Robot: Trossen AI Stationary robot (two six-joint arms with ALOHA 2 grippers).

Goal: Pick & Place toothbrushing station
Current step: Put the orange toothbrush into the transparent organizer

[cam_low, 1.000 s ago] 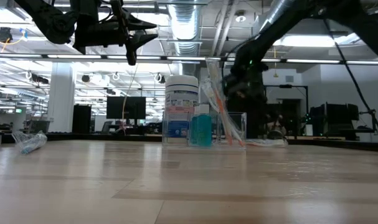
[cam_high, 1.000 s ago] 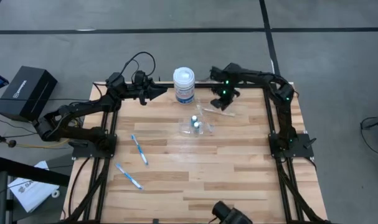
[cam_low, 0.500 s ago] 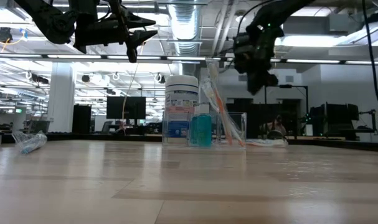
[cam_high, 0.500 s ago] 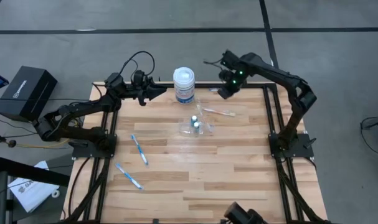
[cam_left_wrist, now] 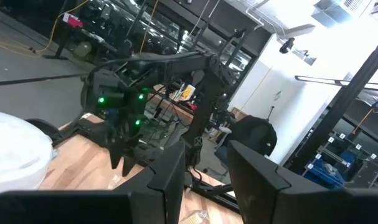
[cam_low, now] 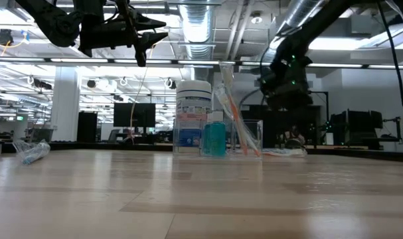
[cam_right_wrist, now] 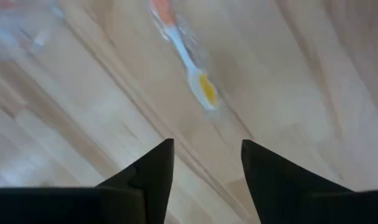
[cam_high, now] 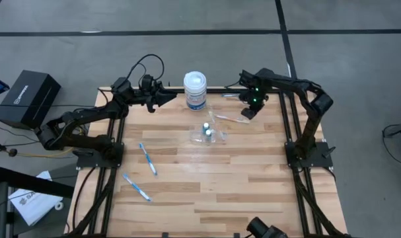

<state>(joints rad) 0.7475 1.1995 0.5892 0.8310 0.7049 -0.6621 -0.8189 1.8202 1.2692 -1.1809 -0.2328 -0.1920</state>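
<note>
The see-through holder (cam_high: 207,133) stands mid-table with two small teal bottles in it. In the low view an orange-and-white toothbrush (cam_low: 232,109) leans in the holder (cam_low: 246,137) beside one of these bottles (cam_low: 214,136). Another orange-and-white toothbrush (cam_high: 232,119) lies flat on the wood to the holder's far right. My right gripper (cam_high: 248,112) hangs open just above this toothbrush (cam_right_wrist: 185,57), fingers pointing down and touching nothing. Two blue-and-white toothbrushes (cam_high: 147,158) (cam_high: 135,186) lie at the near left. My left gripper (cam_high: 168,98) hovers open at the far left, level and with nothing in it.
A white jar with a blue label (cam_high: 195,89) stands at the far edge between the two grippers, close behind the holder. A black box (cam_high: 30,98) sits on the floor left of the table. The table's near half is bare wood (cam_high: 220,192).
My right gripper has risen from beside the lying orange toothbrush, swung toward the far edge, then come down again a little farther toward the table's right, over that toothbrush's right end. The toothbrush has stayed where it lay.
</note>
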